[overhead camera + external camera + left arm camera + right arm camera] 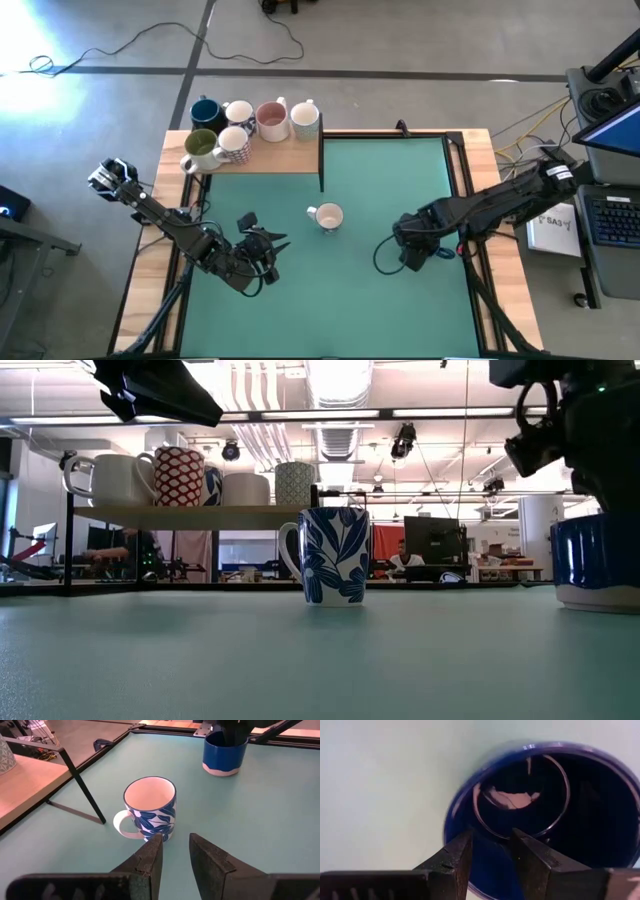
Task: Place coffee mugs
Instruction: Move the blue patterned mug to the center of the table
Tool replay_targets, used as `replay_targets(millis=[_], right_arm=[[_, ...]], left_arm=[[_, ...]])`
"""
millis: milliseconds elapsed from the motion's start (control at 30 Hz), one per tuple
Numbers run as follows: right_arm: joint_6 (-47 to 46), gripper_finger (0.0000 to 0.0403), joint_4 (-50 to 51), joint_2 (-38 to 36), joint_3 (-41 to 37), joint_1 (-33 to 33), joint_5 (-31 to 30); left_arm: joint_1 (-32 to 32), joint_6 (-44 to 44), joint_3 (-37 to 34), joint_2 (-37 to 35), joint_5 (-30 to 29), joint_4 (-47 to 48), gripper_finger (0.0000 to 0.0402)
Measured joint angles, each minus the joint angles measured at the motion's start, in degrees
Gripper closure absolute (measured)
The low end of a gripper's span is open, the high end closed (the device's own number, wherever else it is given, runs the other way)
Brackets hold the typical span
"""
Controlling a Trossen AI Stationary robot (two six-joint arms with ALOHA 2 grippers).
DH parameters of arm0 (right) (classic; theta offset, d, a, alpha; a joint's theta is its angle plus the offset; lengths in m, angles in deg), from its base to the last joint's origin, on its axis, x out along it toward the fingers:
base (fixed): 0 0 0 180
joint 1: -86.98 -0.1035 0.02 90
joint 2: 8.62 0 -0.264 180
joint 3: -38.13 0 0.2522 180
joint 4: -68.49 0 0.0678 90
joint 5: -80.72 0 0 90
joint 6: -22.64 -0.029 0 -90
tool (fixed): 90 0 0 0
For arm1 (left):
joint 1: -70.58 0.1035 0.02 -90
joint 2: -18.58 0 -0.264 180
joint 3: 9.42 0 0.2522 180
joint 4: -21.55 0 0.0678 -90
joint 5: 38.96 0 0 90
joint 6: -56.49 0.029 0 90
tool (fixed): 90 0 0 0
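Grey concrete floor with loose cables surrounds the green-topped bench [340, 310]. At its far left, a wooden shelf [290, 160] carries six ceramic mugs [250, 130]. Mid-bench stands an upright white mug with blue leaves [327, 217], handle pointing left. The left claw [175, 857] hovers near it, slightly parted, empty. The right claw [487, 855], fingers parted, straddles the near rim of a dark blue mug [545, 820], largely hidden from above.

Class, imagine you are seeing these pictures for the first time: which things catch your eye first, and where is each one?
A white mug with blue leaves stands alone and upright mid-mat, with the left gripper just short of it, its fingers a little apart. On the right, the right gripper hangs over the mouth of a dark blue mug. Six more mugs crowd the raised wooden shelf at the table's far left corner.
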Motion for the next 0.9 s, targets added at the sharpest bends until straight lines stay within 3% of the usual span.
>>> replay_targets(millis=[433, 900], right_arm=[[-0.6, 0.028, 3.1, -1.7, 5.5, -0.2, -0.4], [-2.0, 0.028, 2.2, 1.0, 4.8, -3.4, 0.1]], left_arm=[[0.0, 0.2, 0.0, 0.0, 0.0, 0.1, 0.0322], [0.1, 0.3, 0.0, 0.0, 0.0, 0.3, 0.0322]])
